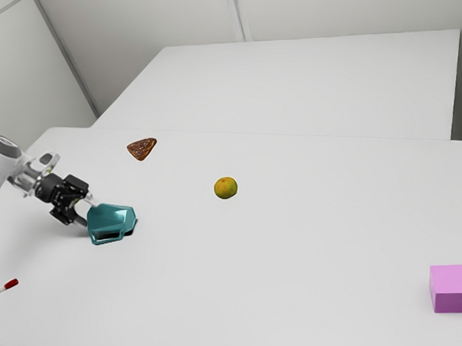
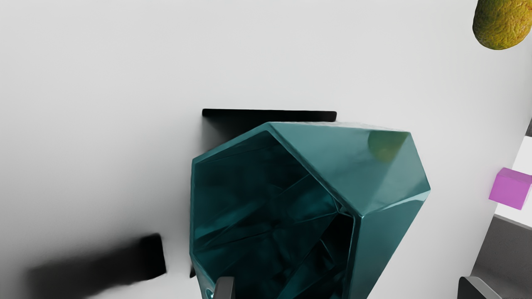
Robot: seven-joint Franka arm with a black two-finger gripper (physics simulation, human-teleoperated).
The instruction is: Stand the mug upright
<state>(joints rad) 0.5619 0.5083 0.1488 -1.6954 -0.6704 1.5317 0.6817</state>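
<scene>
The black gripper (image 1: 87, 211) is at the exterior view's left, close against the mouth side of the teal faceted mug (image 1: 112, 222). Tipped over, the mug has its opening toward the hand and its handle on the side nearer that camera. In the wrist view the gripper (image 2: 351, 288) stands open, its fingers wide apart: one fingertip (image 2: 224, 287) overlaps the mouth of the mug (image 2: 390, 170), and the other is off past its outer wall with a gap between. Whether the first finger touches the mug I cannot tell.
An orange-like fruit (image 1: 225, 187) lies beyond the mug on the white table (image 1: 294, 239). A brown triangular piece (image 1: 142, 149) is farther back, a pink block (image 1: 451, 289) at the exterior view's right, and a red-tipped stick (image 1: 10, 285) at its left edge.
</scene>
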